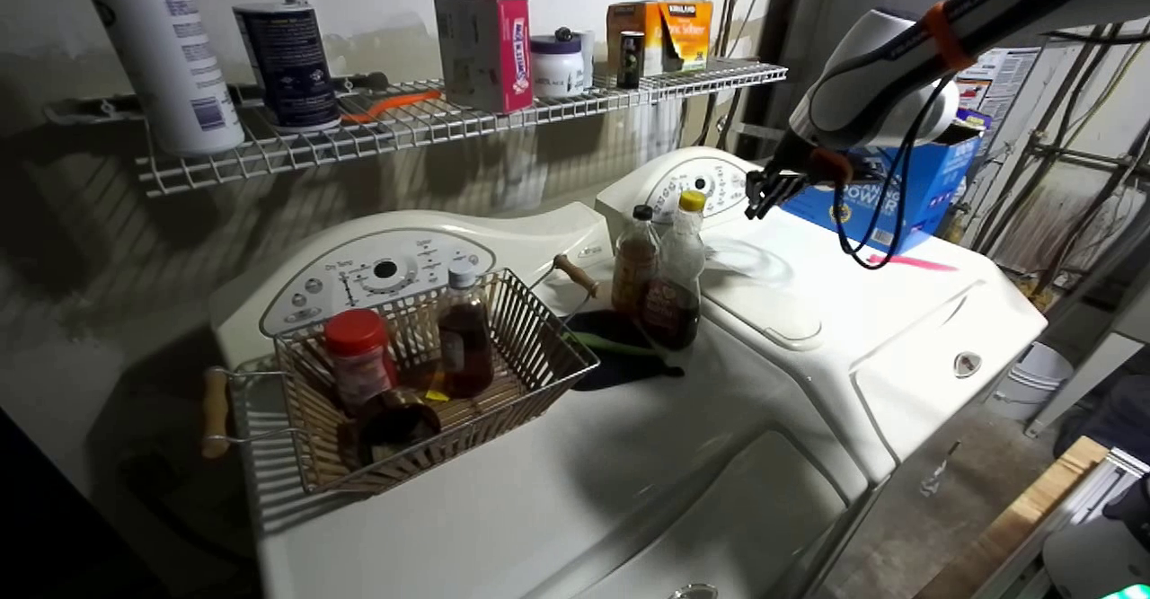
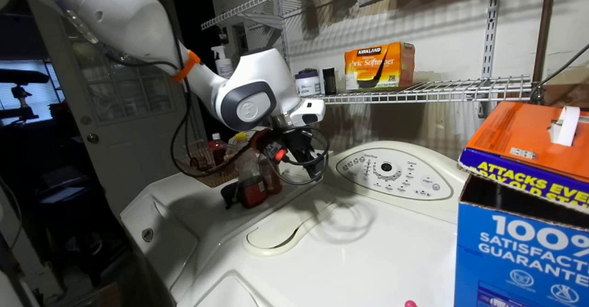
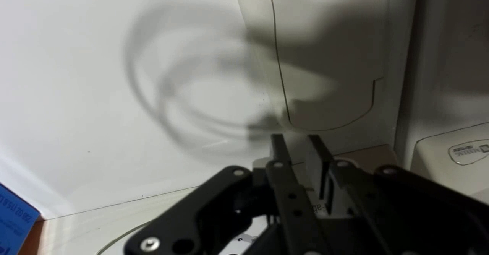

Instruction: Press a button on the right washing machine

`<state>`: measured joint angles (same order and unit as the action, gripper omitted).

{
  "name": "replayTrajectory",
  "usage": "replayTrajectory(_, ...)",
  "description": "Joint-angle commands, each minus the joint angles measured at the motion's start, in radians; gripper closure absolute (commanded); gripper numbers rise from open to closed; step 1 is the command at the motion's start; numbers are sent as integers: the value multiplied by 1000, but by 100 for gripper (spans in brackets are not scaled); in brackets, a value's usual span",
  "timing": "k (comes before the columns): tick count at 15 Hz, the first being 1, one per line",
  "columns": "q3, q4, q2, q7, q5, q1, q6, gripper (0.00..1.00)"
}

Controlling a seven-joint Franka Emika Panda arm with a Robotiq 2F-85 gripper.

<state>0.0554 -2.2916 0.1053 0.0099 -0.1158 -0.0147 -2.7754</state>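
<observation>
In an exterior view I'm seeing the R washer [image 2: 377, 251] w/ whole dial panel [image 2: 395, 178]; wrist cam's catching part. My gripper [image 3: 296, 137] is hovering nr that panel, gap narrow.

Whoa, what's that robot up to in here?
A robot arm is leaning over the white washing machine that has the big blue box on it. It's there to press a button on the control panel. Right now its gripper hangs in the air near that panel, open a little and holding nothing. It doesn't seem to be touching any button yet.
</observation>
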Motion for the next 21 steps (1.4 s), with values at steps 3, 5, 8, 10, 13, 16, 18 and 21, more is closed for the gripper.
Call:
replayTrajectory(3,4,217,205,-20,55,-34,-48,100)
replayTrajectory(5,-15,271,241,-52,21,-64,-31,100)
replayTrajectory(8,-1,205,200,-9,47,-44,-48,99)
replayTrajectory(10,-3,201,197,-9,47,-41,-48,99)
replayTrajectory(13,-4,201,197,-9,47,-41,-48,99)
replayTrajectory(16,-4,201,197,-9,47,-41,-48,99)
replayTrajectory(18,-18,234,230,-28,25,-56,-46,100)
replayTrajectory(21,-33,274,284,-70,9,-88,-64,100)
